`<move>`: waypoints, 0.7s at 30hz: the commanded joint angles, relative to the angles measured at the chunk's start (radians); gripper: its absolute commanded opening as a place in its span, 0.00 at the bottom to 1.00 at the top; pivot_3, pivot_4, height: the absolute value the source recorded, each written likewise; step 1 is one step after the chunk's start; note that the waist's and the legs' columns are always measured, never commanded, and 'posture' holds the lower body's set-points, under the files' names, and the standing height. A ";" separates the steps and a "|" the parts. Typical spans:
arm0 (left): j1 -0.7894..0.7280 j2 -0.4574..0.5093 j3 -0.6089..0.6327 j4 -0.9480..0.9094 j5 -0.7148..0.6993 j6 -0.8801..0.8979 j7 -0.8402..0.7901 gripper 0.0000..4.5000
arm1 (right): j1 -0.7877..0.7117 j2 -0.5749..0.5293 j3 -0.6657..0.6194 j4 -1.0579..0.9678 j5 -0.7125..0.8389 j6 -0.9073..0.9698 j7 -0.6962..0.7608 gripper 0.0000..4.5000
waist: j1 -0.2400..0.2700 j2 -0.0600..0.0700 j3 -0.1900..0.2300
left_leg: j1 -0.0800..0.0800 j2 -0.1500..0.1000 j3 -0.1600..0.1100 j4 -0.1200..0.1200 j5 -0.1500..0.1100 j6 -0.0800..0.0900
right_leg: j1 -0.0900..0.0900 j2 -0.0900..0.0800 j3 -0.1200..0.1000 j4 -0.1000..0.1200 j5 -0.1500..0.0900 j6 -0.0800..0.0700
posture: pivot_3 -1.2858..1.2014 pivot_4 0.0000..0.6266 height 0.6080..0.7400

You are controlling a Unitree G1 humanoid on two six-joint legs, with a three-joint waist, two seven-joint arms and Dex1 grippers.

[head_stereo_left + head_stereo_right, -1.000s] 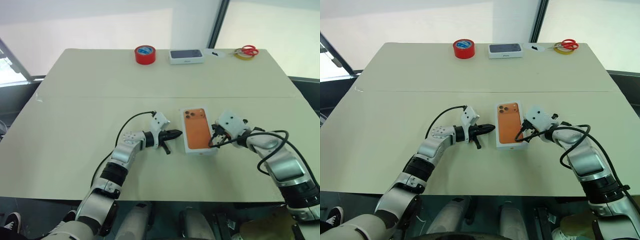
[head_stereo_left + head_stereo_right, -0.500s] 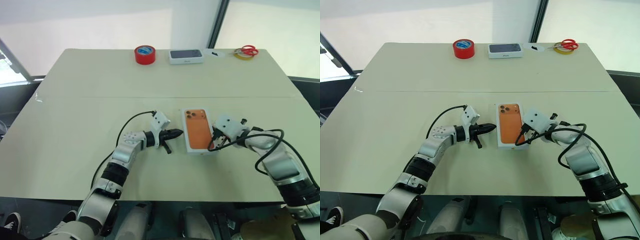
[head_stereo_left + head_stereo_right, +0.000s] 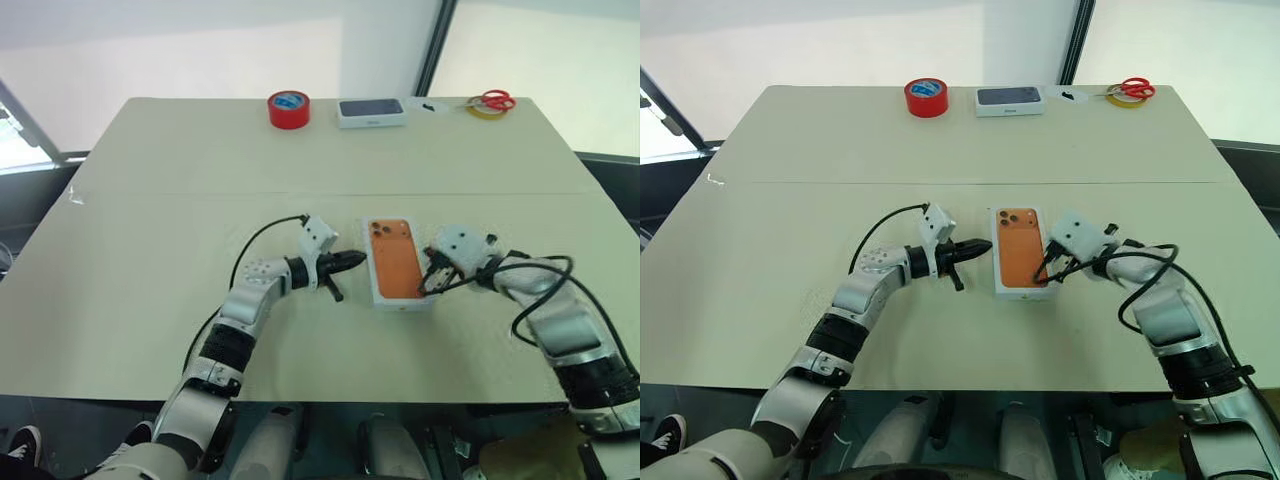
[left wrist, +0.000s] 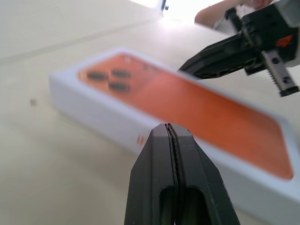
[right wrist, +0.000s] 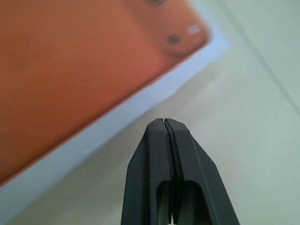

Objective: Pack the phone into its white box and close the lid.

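The white box (image 3: 397, 300) lies in the middle of the table with its lid (image 4: 197, 101) on; the lid's top is orange with three lenses pictured at the far corner. The phone is hidden. My left gripper (image 3: 355, 262) hovers just left of the box, pointing at its long side, fingers shut on nothing. My right gripper (image 3: 428, 286) is at the box's right long side, also shut and empty, its tips close to the edge. In the left wrist view the right gripper (image 4: 187, 70) reaches over the far side of the lid.
At the table's far edge sit a red tape roll (image 3: 288, 108), a closed white box with a dark phone picture (image 3: 372, 112), and red-handled scissors (image 3: 492, 100) on a yellow ring. A seam (image 3: 200, 193) runs across the table.
My left gripper has risen a little beside the box and both grippers stay shut. The box has not moved.
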 commanded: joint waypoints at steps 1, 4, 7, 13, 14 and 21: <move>-0.073 -0.037 -0.005 -0.022 -0.019 0.009 0.020 0.00 | -0.035 0.024 -0.066 -0.043 0.094 0.015 0.039 0.01 | 0.000 0.000 0.000 | 0.000 0.000 0.000 0.001 0.000 0.000 | 0.001 0.000 -0.001 0.000 0.000 0.000 | 0.52 0.24 1.00; -0.096 -0.018 -0.103 0.075 0.123 -0.075 0.062 0.00 | -0.021 0.029 -0.039 -0.080 0.112 0.031 0.063 0.01 | 0.000 0.000 0.000 | 0.000 0.000 0.000 0.002 -0.001 0.001 | 0.003 0.000 -0.001 0.000 0.000 0.000 | 0.52 0.24 1.00; -0.106 -0.019 -0.134 0.172 0.175 -0.089 0.099 0.00 | 0.043 0.025 0.040 -0.094 0.053 -0.004 0.056 0.01 | -0.001 0.000 0.000 | 0.001 0.000 0.000 0.002 -0.001 0.001 | 0.003 0.000 -0.001 0.000 0.000 0.000 | 0.52 0.24 1.00; -0.075 0.010 -0.156 0.218 0.215 -0.072 0.092 0.00 | 0.128 0.027 0.112 -0.096 -0.027 -0.034 0.025 0.01 | -0.006 -0.001 -0.005 | 0.007 0.000 -0.001 0.003 -0.003 0.000 | 0.009 0.000 -0.001 -0.001 -0.001 0.001 | 0.52 0.24 1.00; -0.065 0.015 -0.149 0.205 0.204 -0.067 0.082 0.00 | 0.125 0.040 0.093 -0.102 0.017 0.012 0.045 0.01 | -0.006 -0.001 -0.006 | 0.012 0.000 -0.001 0.002 -0.004 0.000 | 0.013 0.000 -0.001 -0.002 -0.001 0.001 | 0.52 0.24 1.00; -0.024 0.056 -0.042 0.035 0.065 -0.048 -0.002 0.52 | 0.071 0.061 -0.032 -0.116 0.180 0.077 0.111 0.52 | -0.020 -0.003 -0.008 | 0.018 0.000 0.000 -0.003 -0.005 0.001 | 0.018 -0.001 -0.001 -0.004 -0.002 0.002 | 0.52 0.24 1.00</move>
